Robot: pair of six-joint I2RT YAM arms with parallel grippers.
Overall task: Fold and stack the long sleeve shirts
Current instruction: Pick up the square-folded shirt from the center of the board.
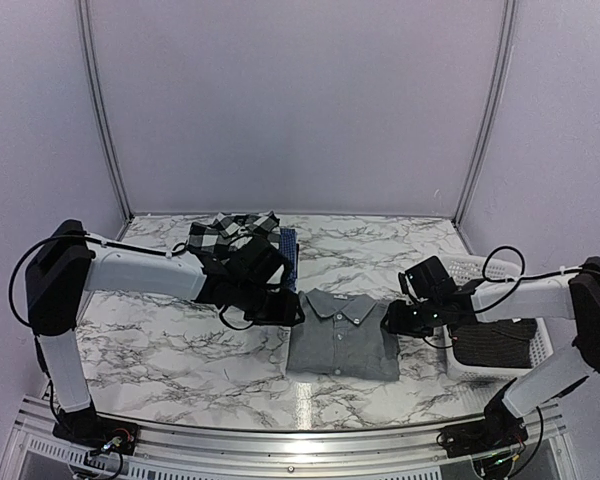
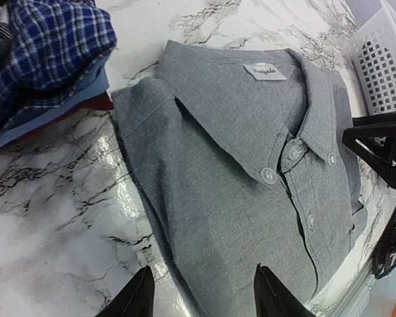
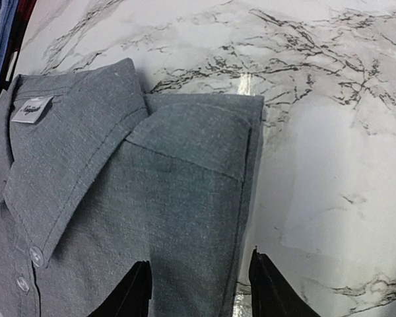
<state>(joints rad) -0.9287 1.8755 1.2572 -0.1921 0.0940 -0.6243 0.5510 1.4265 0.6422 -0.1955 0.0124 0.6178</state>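
A mid-grey button-front shirt lies folded flat on the marble table, collar toward the back. It fills the left wrist view and the right wrist view. My left gripper is open, just above the shirt's left shoulder edge, one finger over the table and one over cloth. My right gripper is open, straddling the shirt's right folded edge. A black-and-white checked shirt lies on a blue one at the back left. A dark charcoal shirt sits in the basket.
The white slatted basket stands at the right, behind my right arm; its wall shows in the left wrist view. A metal rail runs along the table's near edge. Grey walls close the back and sides.
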